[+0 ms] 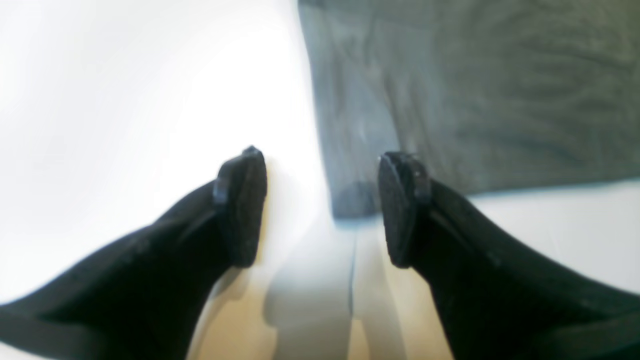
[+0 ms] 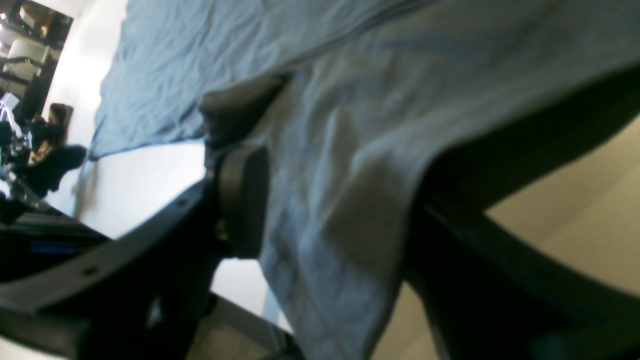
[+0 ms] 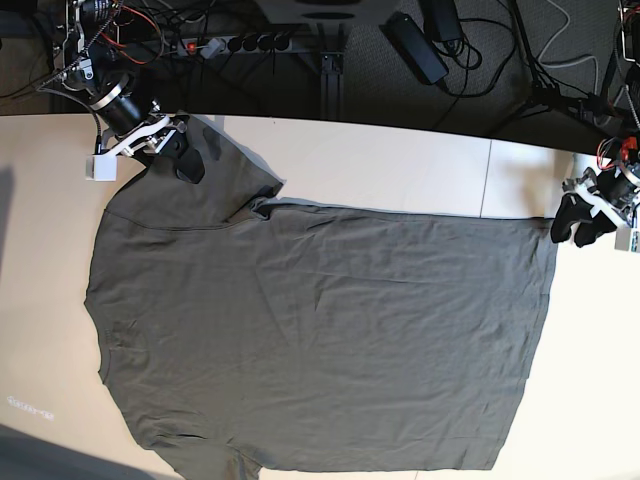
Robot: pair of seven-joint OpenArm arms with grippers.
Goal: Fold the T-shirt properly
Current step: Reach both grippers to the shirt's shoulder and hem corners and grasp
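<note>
The dark olive-grey T-shirt (image 3: 320,340) lies spread flat on the pale table (image 3: 400,170), with its hem to the right and its sleeves to the left. My left gripper (image 3: 575,230) is open at the far hem corner. In the left wrist view (image 1: 322,212) that corner of the shirt (image 1: 350,190) lies between the two black fingers, and neither finger closes on it. My right gripper (image 3: 185,155) is at the far sleeve. In the right wrist view (image 2: 335,205) its fingers stand wide apart. The sleeve cloth (image 2: 325,150) lies between them and drapes over one finger.
Behind the table's far edge are a power strip (image 3: 250,42), cables and a black adapter (image 3: 415,45) on the dark floor. A seam (image 3: 487,175) crosses the table top. The shirt's near hem reaches the bottom of the base view.
</note>
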